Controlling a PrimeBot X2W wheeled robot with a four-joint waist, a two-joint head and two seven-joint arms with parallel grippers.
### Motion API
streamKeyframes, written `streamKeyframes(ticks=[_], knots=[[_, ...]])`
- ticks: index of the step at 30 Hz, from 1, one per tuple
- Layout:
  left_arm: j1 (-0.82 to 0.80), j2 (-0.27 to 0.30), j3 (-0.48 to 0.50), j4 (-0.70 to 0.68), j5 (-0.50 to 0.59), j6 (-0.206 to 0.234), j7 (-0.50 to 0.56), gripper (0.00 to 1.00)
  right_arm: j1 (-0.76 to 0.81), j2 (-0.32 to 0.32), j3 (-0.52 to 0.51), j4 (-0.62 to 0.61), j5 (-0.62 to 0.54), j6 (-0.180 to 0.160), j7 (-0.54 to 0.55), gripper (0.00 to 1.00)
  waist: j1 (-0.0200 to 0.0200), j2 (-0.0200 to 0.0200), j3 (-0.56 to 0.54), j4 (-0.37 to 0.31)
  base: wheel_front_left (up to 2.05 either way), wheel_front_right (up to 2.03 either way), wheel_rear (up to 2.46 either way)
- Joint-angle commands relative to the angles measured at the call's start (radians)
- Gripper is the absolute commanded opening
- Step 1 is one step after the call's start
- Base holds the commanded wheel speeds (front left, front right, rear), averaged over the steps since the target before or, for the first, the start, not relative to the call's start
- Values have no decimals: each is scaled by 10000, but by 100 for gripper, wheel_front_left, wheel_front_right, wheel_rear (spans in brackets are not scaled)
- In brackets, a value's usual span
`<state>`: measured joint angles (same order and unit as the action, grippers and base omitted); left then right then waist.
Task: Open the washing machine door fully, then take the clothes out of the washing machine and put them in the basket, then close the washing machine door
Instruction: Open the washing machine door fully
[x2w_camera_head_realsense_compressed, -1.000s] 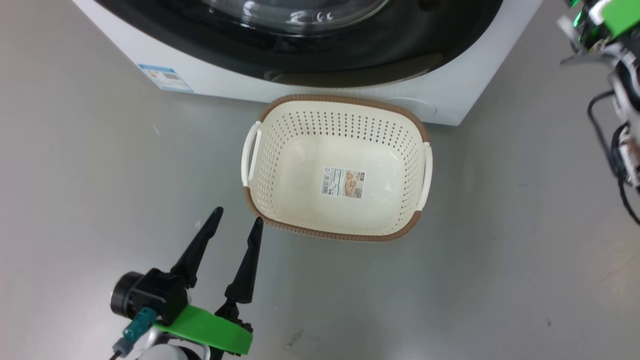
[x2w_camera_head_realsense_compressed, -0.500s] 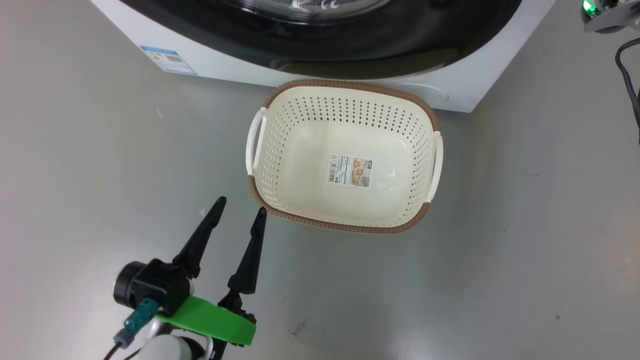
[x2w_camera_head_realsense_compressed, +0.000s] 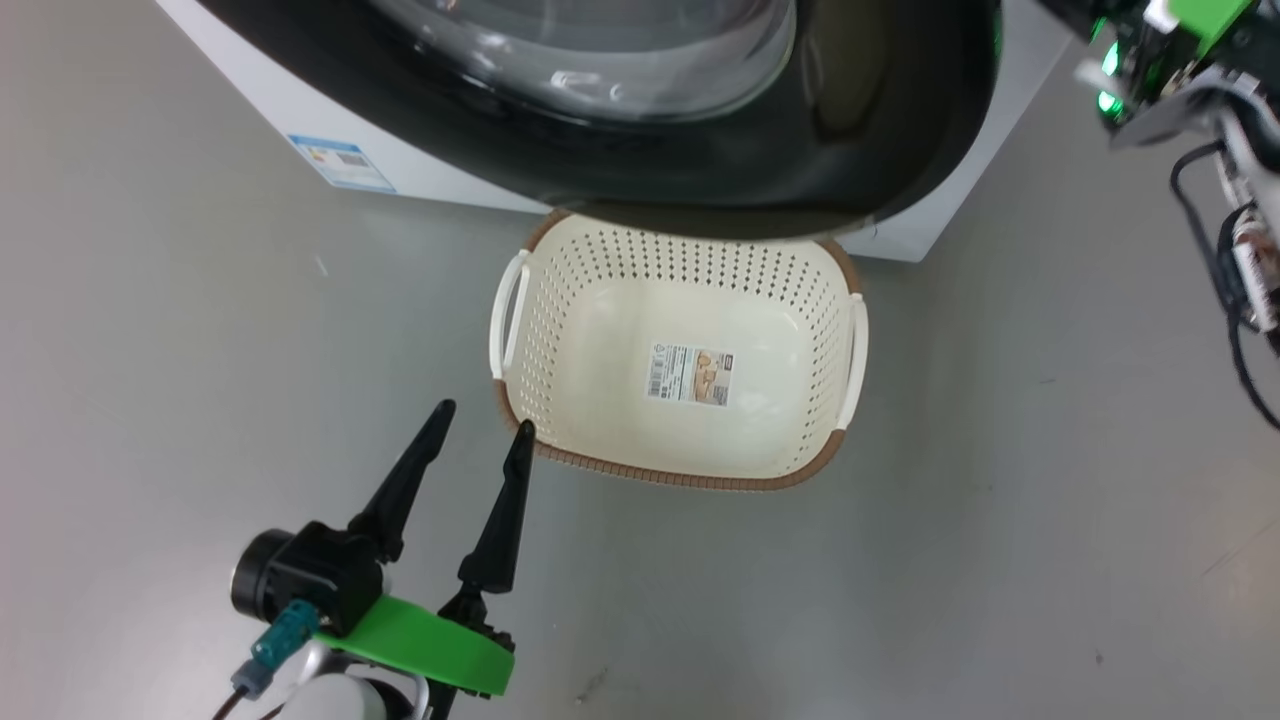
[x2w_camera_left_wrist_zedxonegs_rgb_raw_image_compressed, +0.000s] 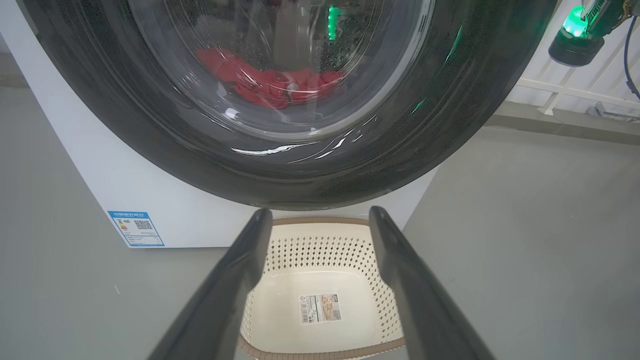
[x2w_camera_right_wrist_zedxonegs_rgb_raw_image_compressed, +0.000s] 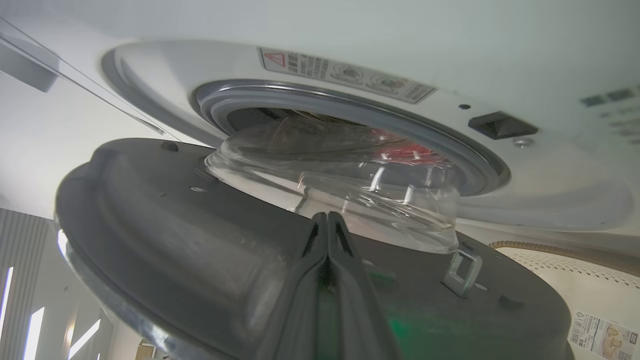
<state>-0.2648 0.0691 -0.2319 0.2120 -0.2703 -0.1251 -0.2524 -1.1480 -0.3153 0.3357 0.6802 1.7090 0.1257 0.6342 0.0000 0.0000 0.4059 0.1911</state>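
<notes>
Overhanging basket (x2w_camera_head_realsense_compressed: 680, 474) rim: washing machine door (x2w_camera_head_realsense_compressed: 880, 130).

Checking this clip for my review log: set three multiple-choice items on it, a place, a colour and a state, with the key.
1. The basket sits: A) on a shelf; B) on the floor before the washing machine; C) on a table.
2. The clothes in the drum are: A) blue; B) red; C) yellow.
3. The washing machine door is: A) partly open; B) shut; C) taken off.
Key: B, grey floor surrounds it; B, red shows through the glass; A, a gap shows at the gasket.
</notes>
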Motion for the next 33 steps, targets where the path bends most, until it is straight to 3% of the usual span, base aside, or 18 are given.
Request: streamKeyframes(ticks=[1, 24, 33], knots=[[167, 140, 294, -161, 7, -56, -93, 100, 329, 340, 171, -430, 100, 50, 124, 0, 0, 0, -177, -63, 0, 0, 0], [1114, 126, 607, -212, 269, -56, -93, 100, 3237, 754, 844, -2390, 329, 50, 876, 0, 0, 0, -1698, -383, 0, 0, 0], [1219, 77, 681, -290, 289, -56, -93, 100, 3527, 821, 881, -2694, 23, 50, 541, 0, 0, 0, -1798, -399, 0, 0, 0]])
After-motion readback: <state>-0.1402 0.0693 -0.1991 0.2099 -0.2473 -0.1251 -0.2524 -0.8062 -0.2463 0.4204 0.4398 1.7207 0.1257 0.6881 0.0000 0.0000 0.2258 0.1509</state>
